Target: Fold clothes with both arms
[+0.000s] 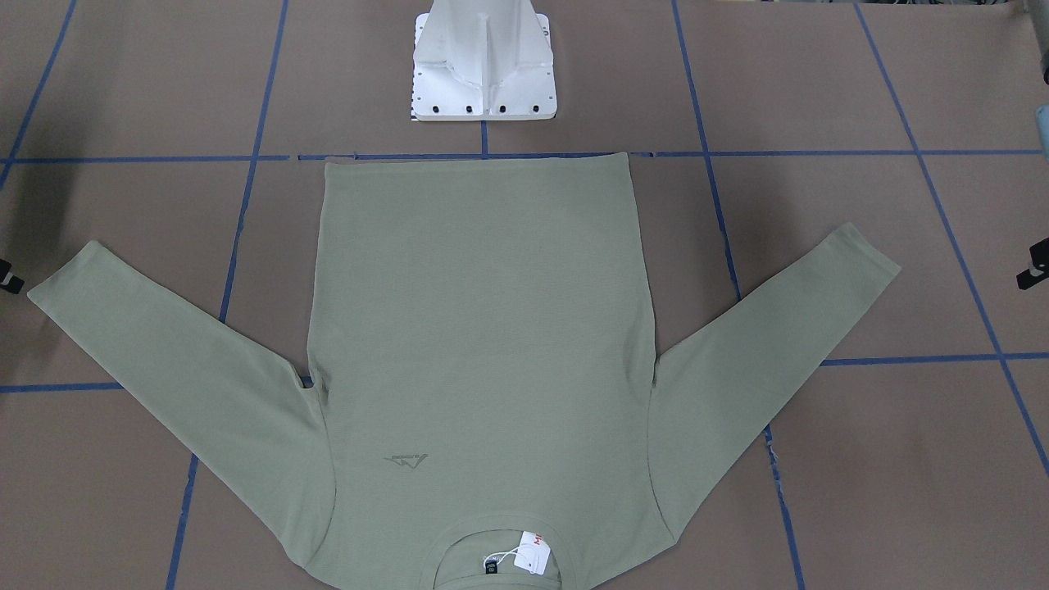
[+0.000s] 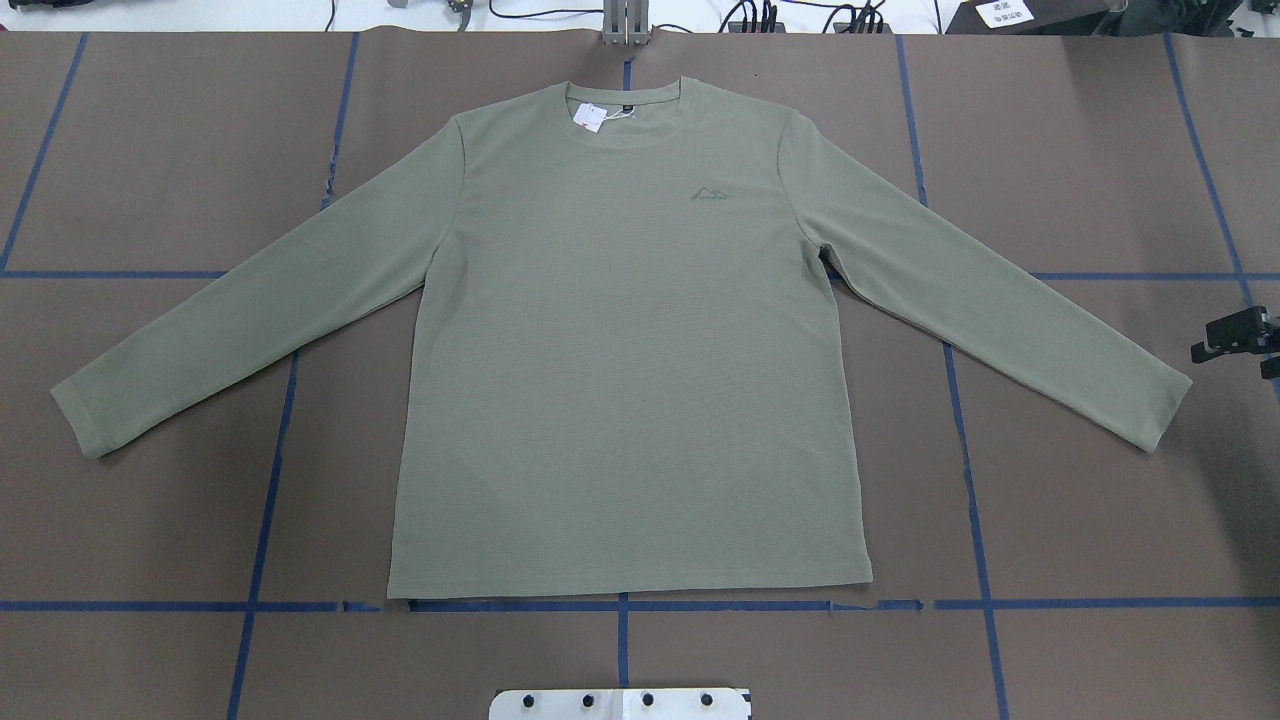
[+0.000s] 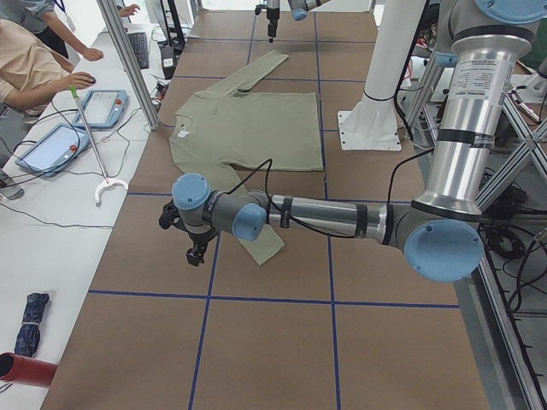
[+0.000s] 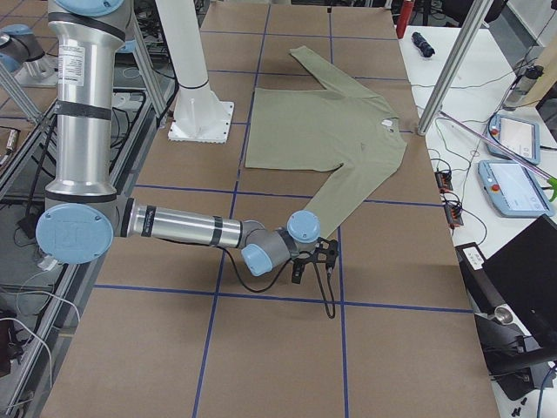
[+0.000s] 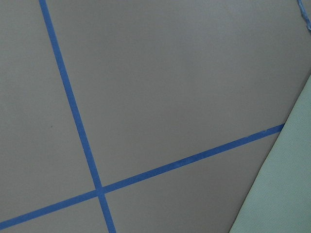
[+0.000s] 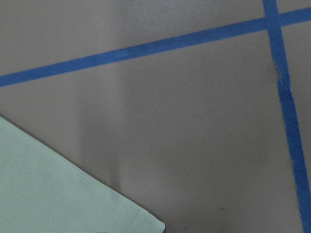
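Note:
The sage-green long-sleeved shirt (image 2: pixel 625 370) lies flat and face up on the brown table with both sleeves spread out; it also shows in the front view (image 1: pixel 479 328). A white hang tag (image 2: pixel 590 118) sits at the collar and a small logo (image 2: pixel 711 193) on the chest. My right gripper (image 2: pixel 1240 338) hovers just beyond the right cuff (image 2: pixel 1160 400), its fingers apart and empty. My left gripper (image 3: pixel 198 248) hovers just beyond the left cuff (image 3: pixel 265 248), only its tip showing at the front view's right edge (image 1: pixel 1034 274); it looks open and empty. Both wrist views show only a sleeve edge (image 5: pixel 282 194) (image 6: pixel 48 184) and taped table.
The white pedestal base (image 1: pixel 483 65) stands just behind the shirt's hem. Blue tape lines (image 2: pixel 620 605) grid the table. A side table with tablets (image 3: pixel 102 107) and operators (image 3: pixel 26 60) runs along the collar side.

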